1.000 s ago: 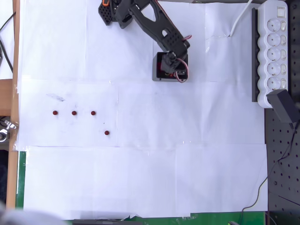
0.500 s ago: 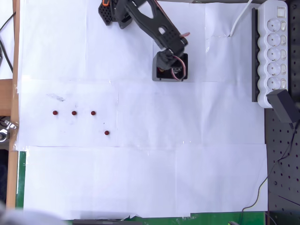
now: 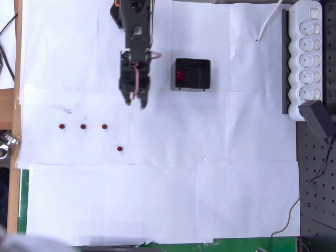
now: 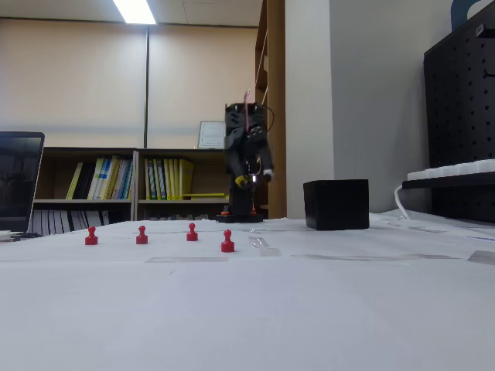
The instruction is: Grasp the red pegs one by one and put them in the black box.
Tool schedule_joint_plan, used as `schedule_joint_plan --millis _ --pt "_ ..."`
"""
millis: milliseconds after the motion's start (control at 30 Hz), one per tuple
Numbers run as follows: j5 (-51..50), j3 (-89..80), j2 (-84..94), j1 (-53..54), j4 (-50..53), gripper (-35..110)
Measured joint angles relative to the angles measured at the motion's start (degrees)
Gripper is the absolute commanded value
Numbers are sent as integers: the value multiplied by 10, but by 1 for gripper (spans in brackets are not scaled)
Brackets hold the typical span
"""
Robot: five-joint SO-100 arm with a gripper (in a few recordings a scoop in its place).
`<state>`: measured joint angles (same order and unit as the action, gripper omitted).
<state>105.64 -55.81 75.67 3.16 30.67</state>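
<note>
The gripper (image 3: 135,101) hung in the air with its fingers apart, holding nothing. Four red pegs (image 3: 119,148) stood on the paper just below it in the overhead view, and the black box (image 3: 192,74) sat to its right. The pegs looked light, hard and tippy, so each probably wanted pinching at its narrow upper part from above.

A tabletop covered with taped white paper sheets (image 3: 157,199) carries four tiny dark-red round pegs (image 3: 83,126) near its left edge, a small black open-topped plastic box (image 3: 192,74) toward the far edge, and a white power strip (image 3: 308,58) along the right edge.
</note>
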Motion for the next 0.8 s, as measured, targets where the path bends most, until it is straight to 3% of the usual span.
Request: schedule_joint_plan --millis 300,800 --pt "-33 72 110 59 -246 16" --pt "-44 29 228 73 -386 16"
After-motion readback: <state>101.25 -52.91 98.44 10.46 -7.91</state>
